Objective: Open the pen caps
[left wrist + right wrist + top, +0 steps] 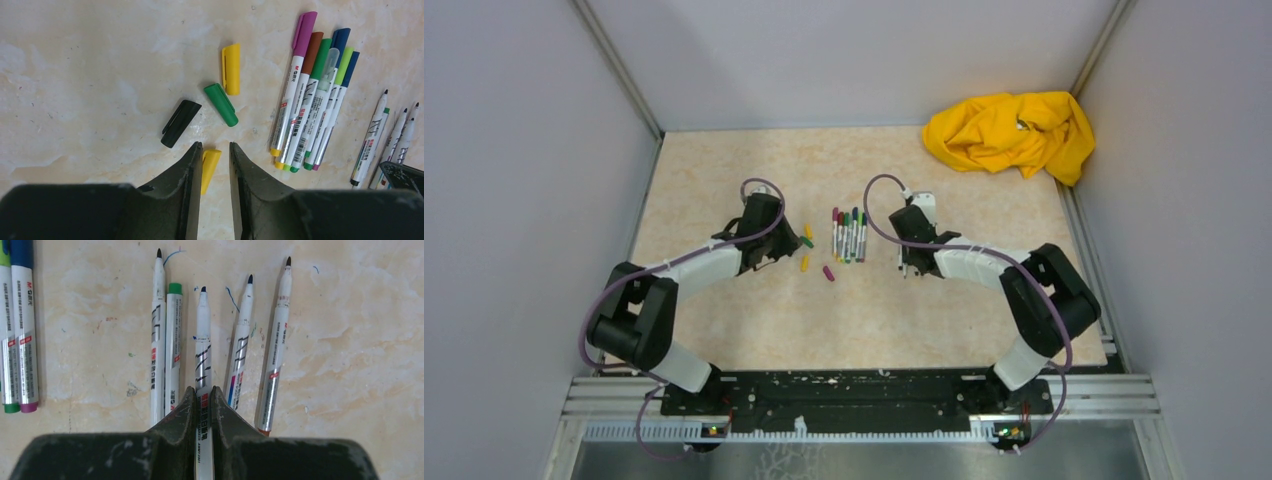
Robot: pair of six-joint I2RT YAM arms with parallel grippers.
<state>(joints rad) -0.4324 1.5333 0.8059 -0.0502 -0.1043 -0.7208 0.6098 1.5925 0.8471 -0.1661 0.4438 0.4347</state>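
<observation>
While the right claw clamps an uncapped pen, the left claw stands ajar, empty.

**Hidden and cropped parts**

Left wrist view: a yellow cap lies half behind a finger of the left gripper. Right wrist view: the right gripper covers the lower barrel of a pen; the top edge crops two capped pens.
</observation>
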